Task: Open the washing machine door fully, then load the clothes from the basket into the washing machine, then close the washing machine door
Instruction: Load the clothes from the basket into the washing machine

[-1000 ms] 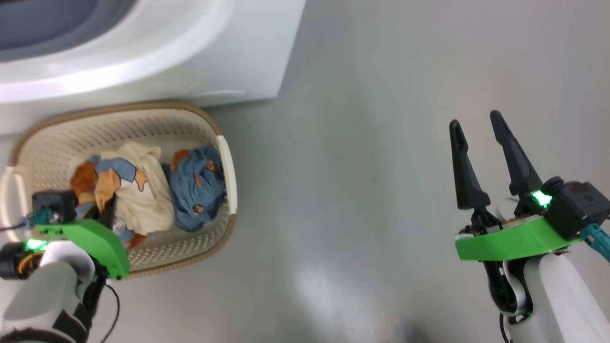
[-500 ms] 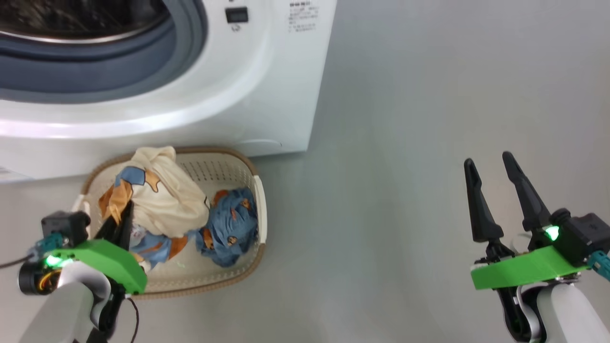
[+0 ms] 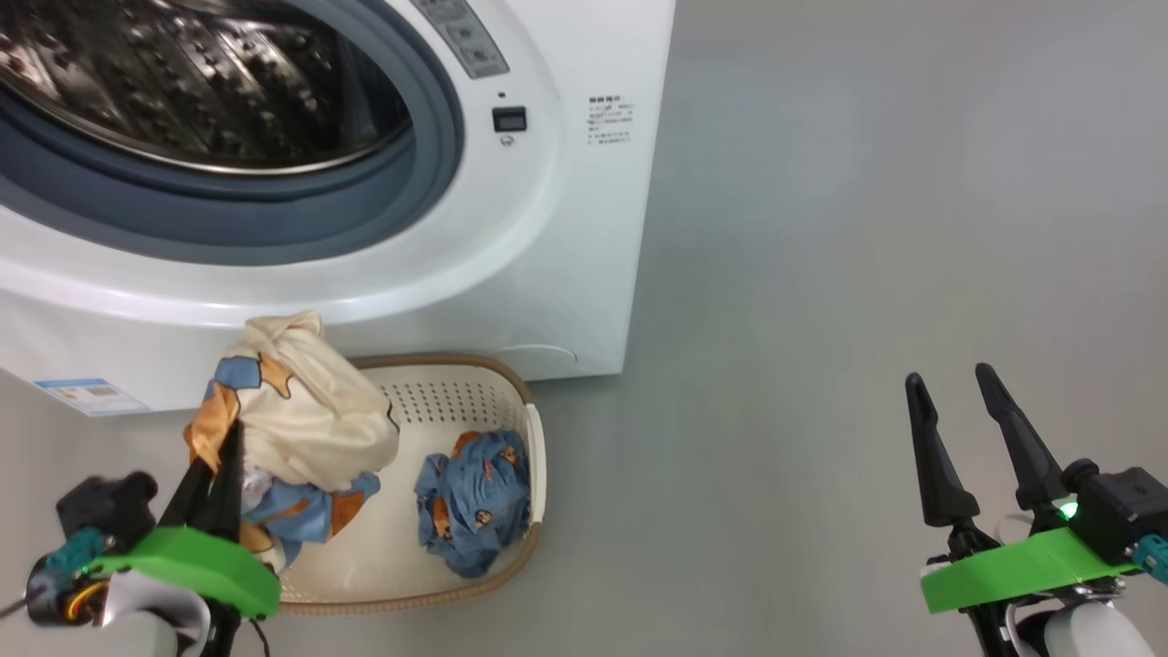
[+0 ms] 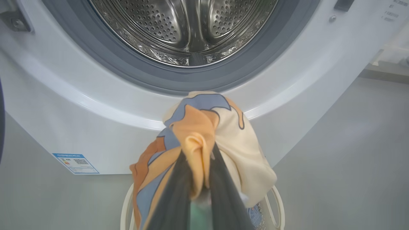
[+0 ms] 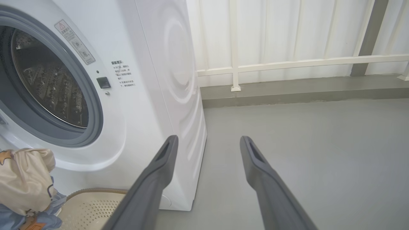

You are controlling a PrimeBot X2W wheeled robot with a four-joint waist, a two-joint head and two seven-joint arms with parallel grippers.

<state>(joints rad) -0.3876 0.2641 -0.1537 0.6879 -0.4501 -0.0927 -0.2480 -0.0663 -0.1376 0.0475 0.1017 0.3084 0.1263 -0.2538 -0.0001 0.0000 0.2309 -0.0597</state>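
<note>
**Loading stage: the left gripper [image 4: 200,159] is clamped tight on a cream, orange and blue garment [image 4: 236,150].**

The drum [image 4: 188,28] of the washing machine [image 3: 566,255] stands uncovered ahead of and above this gripper, so the opening step appears done. The visible steel is bare, so loading is judged barely begun. The held garment bunches around the fingers above the basket [image 3: 537,456], which lies just below. A blue garment [image 3: 474,497] rests in the basket. Loading both garments and closing the washing machine door remain. The right gripper [image 3: 949,376], well apart to the right, is spread wide and holds nothing.
</note>
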